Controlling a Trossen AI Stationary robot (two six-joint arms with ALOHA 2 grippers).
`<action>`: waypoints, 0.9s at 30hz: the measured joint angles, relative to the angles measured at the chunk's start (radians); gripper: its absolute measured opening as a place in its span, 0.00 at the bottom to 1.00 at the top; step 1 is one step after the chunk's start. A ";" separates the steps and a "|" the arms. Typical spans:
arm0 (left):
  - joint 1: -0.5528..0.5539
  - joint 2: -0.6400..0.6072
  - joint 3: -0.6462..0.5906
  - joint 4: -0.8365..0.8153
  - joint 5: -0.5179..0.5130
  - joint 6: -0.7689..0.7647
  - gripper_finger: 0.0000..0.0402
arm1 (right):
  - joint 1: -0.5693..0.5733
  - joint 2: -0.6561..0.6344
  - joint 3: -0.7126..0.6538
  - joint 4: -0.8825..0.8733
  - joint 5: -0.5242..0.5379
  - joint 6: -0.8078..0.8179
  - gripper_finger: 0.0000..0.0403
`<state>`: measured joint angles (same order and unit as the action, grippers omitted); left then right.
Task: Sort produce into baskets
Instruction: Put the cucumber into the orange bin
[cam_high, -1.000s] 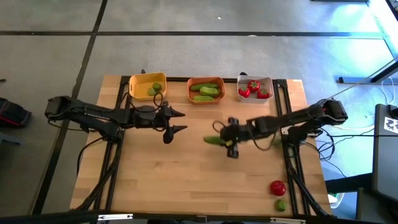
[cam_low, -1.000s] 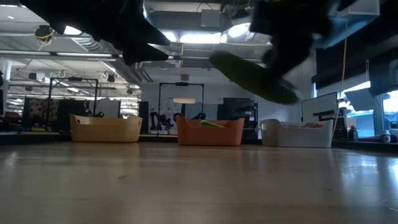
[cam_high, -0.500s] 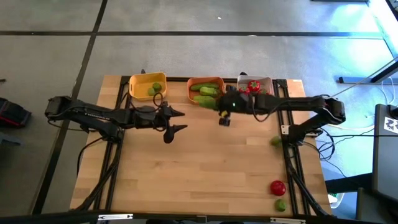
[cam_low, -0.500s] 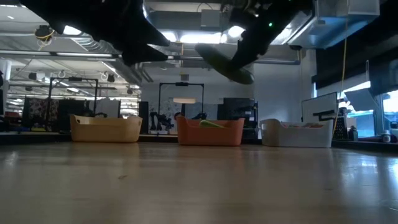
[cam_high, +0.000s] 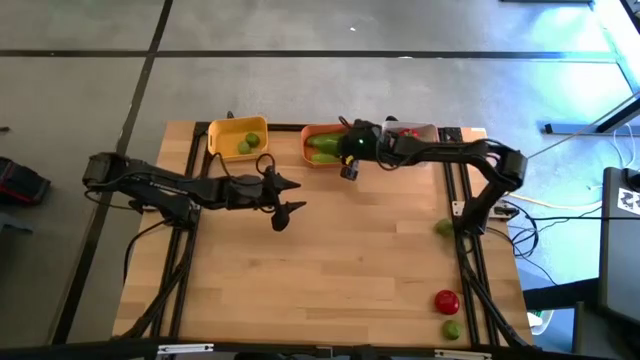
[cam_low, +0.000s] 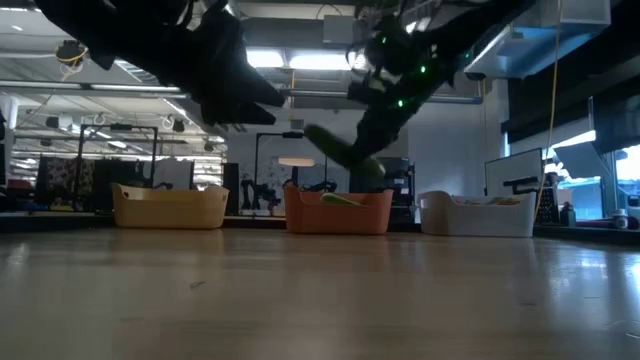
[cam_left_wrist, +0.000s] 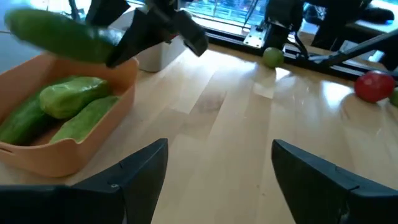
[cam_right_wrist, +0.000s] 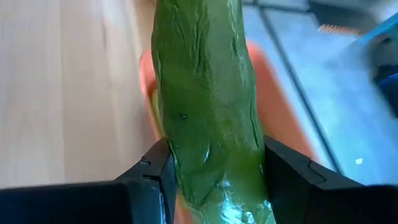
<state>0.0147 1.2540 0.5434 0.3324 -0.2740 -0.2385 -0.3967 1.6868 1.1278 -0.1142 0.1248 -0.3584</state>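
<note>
The right gripper (cam_high: 347, 150), clamped on a cucumber (cam_right_wrist: 205, 106) above the orange basket (cam_high: 309, 158), could drop it onto the rim; the left gripper (cam_high: 283, 200) waits with fingers apart.

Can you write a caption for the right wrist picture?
Right gripper holding a green cucumber above the orange basket.

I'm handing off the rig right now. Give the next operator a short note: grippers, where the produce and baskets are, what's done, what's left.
Right gripper: shut on a cucumber, held above the orange basket, not yet released.
Left gripper: open, empty, waiting over the table's left-middle.
Done: two limes in the yellow basket; cucumbers in the orange basket; tomatoes in the white basket.
Left: drop the held cucumber, then sort the loose items on the table's right side: a lime by the right arm's base, a tomato and another lime near the front edge.
</note>
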 joint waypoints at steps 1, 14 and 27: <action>0.000 0.004 0.000 -0.002 0.000 0.002 0.70 | -0.007 0.016 0.000 0.004 -0.013 -0.008 0.42; 0.031 0.033 0.000 0.001 -0.002 0.029 0.70 | -0.070 0.130 0.000 0.034 -0.084 -0.085 0.42; 0.040 0.033 0.000 0.000 -0.002 0.036 0.70 | -0.068 0.151 0.000 0.046 -0.065 -0.092 0.53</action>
<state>0.0551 1.2873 0.5434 0.3327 -0.2760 -0.2028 -0.4652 1.8378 1.1278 -0.0681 0.0595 -0.4503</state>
